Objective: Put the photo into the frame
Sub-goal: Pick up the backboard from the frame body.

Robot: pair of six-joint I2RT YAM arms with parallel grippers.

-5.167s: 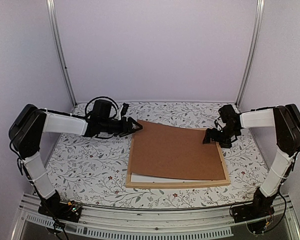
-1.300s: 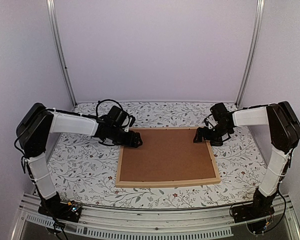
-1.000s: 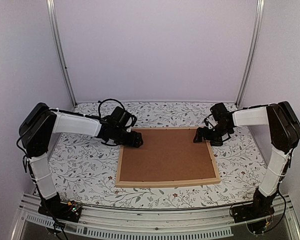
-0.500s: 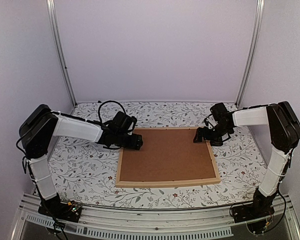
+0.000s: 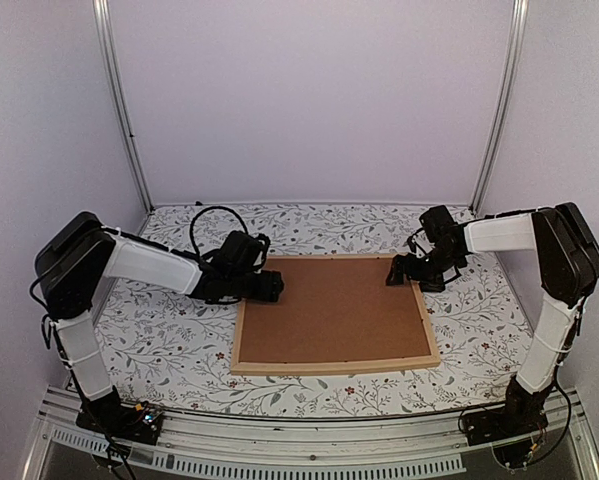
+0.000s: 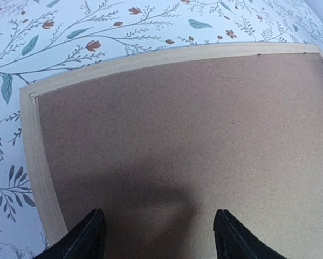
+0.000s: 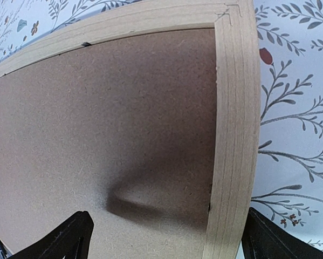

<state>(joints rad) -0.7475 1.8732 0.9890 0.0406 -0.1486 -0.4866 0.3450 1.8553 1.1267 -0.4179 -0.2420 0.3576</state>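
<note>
The frame [image 5: 329,367] lies flat in the middle of the desk [image 5: 179,340], back side up, its long sides running left to right. Its thin light wood strips close round a plain brown backing board [image 5: 329,310] that fills the whole opening. The photo is not to be seen; whatever sits under the board is hidden.

The left gripper [image 5: 269,285] is down low at the frame's far left corner. From its wrist camera the 2 fingers [image 6: 91,237] stand released, spread apart over the board [image 6: 193,140] just inside the corner strip [image 6: 150,59], with nothing between them but their own shadow. I cannot tell if the tips touch the board.

The right gripper [image 5: 394,272] is at the far right corner. Its fingers [image 7: 69,237] are spread very wide and hold nothing: 1 is over the board [image 7: 96,118], the other beyond the side strip [image 7: 234,108], over the flowered desk cover [image 7: 296,81], so the strip runs between them. A dark shadow lies on the board below them.
</note>
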